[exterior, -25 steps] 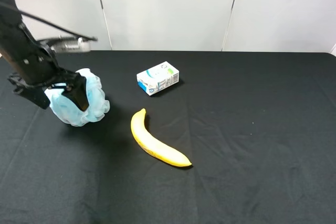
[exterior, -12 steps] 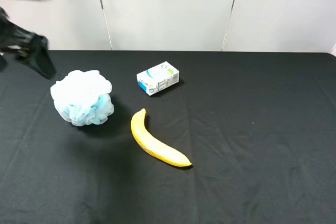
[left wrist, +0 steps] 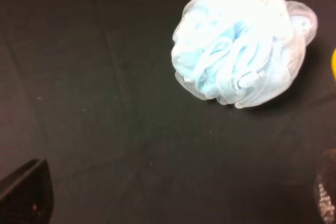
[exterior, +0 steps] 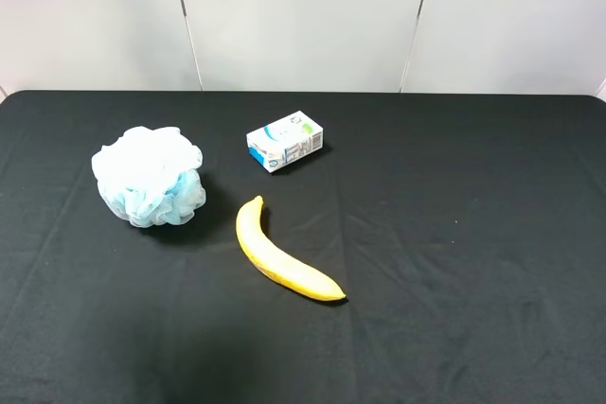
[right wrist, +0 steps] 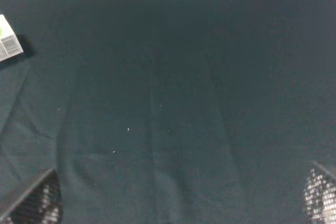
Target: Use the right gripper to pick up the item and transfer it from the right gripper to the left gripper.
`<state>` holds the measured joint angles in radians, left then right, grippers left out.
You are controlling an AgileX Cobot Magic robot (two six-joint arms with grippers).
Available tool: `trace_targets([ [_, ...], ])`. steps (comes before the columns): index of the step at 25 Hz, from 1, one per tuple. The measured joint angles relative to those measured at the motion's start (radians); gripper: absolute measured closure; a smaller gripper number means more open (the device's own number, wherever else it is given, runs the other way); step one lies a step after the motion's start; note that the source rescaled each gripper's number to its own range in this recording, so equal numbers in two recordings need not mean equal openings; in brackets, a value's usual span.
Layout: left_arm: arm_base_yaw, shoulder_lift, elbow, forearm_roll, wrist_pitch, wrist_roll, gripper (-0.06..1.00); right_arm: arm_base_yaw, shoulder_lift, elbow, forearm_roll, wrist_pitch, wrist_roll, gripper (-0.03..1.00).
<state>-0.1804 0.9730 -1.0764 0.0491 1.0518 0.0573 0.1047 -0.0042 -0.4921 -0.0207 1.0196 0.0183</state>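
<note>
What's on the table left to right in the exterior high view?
light-blue and white mesh bath pouf → yellow banana and small white-and-blue carton, which overlap in left-right span, so their mutual order is unclear. No pincer appears in this view.

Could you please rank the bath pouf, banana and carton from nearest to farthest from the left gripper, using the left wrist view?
1. Bath pouf, just ahead of the left gripper.
2. Banana, beside the pouf, only a sliver showing.
3. Carton, beyond the pouf, only a corner showing.

Both end effectors wide open and empty: left [left wrist: 173, 198], right [right wrist: 181, 198]
</note>
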Motion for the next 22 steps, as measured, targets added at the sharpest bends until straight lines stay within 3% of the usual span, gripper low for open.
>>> trace_targets([
  [4,0.000,-0.152,0.047,0.001,0.012,-0.003,-0.06,0.000,0.000,0.000,0.000,0.000,0.000,-0.03],
  [11,0.000,-0.493,0.273,-0.003,0.019,-0.003,-0.06,0.000,0.000,0.000,0.000,0.000,0.000,-0.03],
  [16,0.000,-0.745,0.427,-0.063,0.034,-0.003,-0.05,0.000,0.000,0.000,0.000,0.000,0.000,-0.03],
  [22,0.000,-0.949,0.511,-0.088,0.041,-0.004,-0.05,0.000,0.000,0.000,0.000,0.000,0.000,-0.03],
])
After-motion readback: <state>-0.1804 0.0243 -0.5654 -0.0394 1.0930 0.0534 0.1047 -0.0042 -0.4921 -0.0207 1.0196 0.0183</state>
